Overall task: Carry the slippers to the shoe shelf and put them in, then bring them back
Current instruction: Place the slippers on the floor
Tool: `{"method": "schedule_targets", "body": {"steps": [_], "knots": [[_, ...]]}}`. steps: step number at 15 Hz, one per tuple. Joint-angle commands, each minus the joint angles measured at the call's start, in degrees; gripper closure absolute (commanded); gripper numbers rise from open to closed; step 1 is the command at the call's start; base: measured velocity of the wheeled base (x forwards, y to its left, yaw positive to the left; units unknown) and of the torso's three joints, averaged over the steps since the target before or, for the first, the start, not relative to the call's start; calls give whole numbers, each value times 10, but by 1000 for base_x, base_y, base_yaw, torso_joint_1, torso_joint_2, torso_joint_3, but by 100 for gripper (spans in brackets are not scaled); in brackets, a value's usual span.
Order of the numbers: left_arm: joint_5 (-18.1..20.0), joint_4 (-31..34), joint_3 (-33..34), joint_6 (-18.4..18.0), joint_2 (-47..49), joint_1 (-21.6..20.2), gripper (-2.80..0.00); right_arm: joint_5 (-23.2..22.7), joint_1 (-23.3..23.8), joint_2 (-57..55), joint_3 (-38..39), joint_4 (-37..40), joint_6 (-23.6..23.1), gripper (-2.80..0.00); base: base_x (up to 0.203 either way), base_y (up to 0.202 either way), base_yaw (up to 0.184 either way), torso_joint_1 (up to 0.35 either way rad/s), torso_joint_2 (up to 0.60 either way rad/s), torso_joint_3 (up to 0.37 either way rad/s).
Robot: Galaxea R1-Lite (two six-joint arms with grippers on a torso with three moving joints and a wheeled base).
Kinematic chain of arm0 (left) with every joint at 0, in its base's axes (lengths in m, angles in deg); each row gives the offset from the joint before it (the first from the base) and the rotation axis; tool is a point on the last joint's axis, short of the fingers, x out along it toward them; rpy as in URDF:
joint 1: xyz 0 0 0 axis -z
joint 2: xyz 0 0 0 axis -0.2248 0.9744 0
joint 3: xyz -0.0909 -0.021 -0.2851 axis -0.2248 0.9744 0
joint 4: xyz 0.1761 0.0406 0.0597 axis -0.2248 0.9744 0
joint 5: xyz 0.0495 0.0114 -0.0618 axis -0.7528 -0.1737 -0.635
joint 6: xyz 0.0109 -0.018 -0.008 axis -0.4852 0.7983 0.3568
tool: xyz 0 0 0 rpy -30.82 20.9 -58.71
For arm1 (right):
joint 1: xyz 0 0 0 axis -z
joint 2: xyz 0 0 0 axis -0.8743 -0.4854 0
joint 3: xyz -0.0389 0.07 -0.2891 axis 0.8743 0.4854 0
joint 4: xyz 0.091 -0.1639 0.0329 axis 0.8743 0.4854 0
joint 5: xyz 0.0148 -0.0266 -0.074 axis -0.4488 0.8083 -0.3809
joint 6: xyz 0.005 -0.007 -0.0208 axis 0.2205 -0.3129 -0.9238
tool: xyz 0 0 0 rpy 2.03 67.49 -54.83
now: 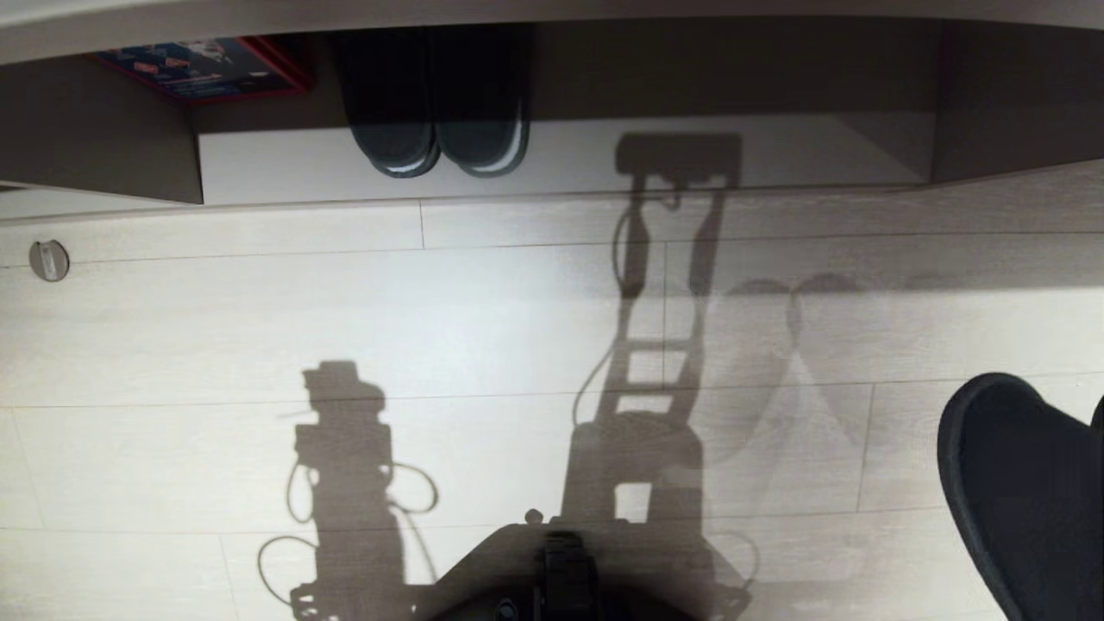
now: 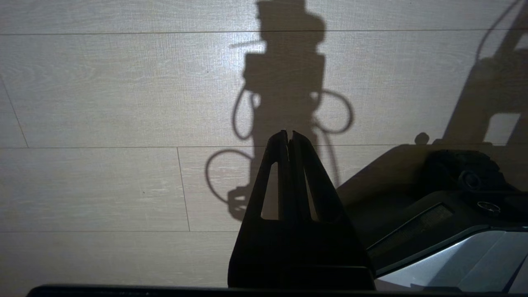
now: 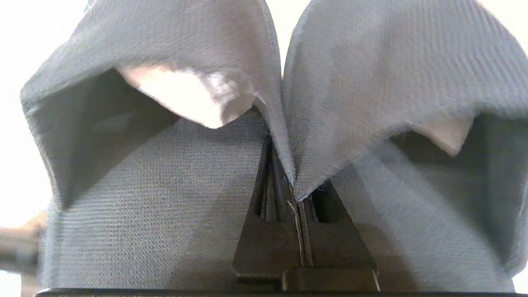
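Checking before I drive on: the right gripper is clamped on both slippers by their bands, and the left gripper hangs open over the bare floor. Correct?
Not quite. The left gripper is shut, not open; the left wrist view shows its fingertips pressed together over the floor. The rest holds: the right gripper is clamped on the bands of both slippers.
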Motion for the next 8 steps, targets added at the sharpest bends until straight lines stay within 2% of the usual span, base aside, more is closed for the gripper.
{"method": "schedule_targets", "body": {"steps": [1, 2, 4, 5, 8], "knots": [[0, 0, 0, 0, -1, 0, 0, -6, 5, 68, 8, 54, -2, 0, 0, 0, 0, 0, 0, 0], [0, 0, 0, 0, 0, -1, 0, -11, 6, 95, 3, 113, -5, 0, 0, 0, 0, 0, 0, 0], [0, 0, 0, 0, 0, 0, 0, 17, 7, 101, 11, 177, -28, 0, 0, 0, 0, 0, 0, 0], [0, 0, 0, 0, 0, 0, 0, 25, 7, 99, 14, 191, -37, 0, 0, 0, 0, 0, 0, 0], [0, 0, 0, 1, 0, 0, 0, 25, 7, 99, 14, 191, -22, 0, 0, 0, 0, 0, 0, 0]]}}
